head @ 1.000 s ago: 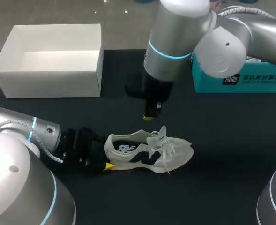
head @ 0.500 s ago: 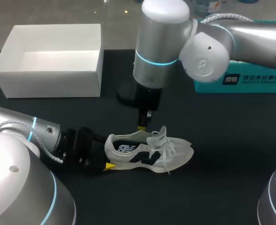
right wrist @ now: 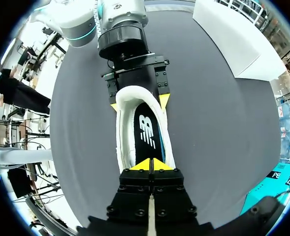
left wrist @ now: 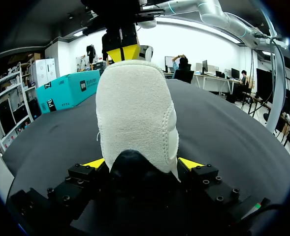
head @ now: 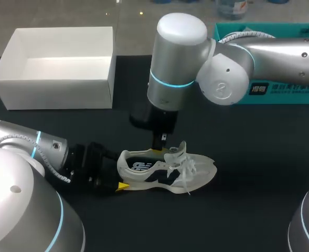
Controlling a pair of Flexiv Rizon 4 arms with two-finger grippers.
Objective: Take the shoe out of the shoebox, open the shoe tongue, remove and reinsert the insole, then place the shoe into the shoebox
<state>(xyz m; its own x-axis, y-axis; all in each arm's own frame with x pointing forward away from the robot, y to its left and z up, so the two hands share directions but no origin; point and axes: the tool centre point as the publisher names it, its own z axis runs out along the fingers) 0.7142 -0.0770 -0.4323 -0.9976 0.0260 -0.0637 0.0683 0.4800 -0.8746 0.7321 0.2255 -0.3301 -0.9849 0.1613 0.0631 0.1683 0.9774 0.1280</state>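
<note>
A white and navy shoe [head: 167, 170] stands upright on the black table, toe pointing right. My left gripper [head: 118, 170] holds its heel [left wrist: 135, 113], one yellow fingertip [left wrist: 93, 163] pressed against each side. My right gripper [head: 158, 148] hangs straight down over the shoe's opening with its tips pressed together [right wrist: 150, 164]. They sit just above the dark insole [right wrist: 145, 132], close to the tongue end, with nothing visible between them. The open white shoebox [head: 60, 65] stands empty at the back left.
A teal box [head: 280, 89] sits at the back right, behind my right arm. Loose white laces [head: 188, 165] spill over the shoe's front. Bare black tabletop [head: 248, 199] lies in front of and to the right of the shoe.
My right arm has swung left and come down, bringing its shut gripper from above the table to the shoe's opening. The left arm and the shoe have stayed put.
</note>
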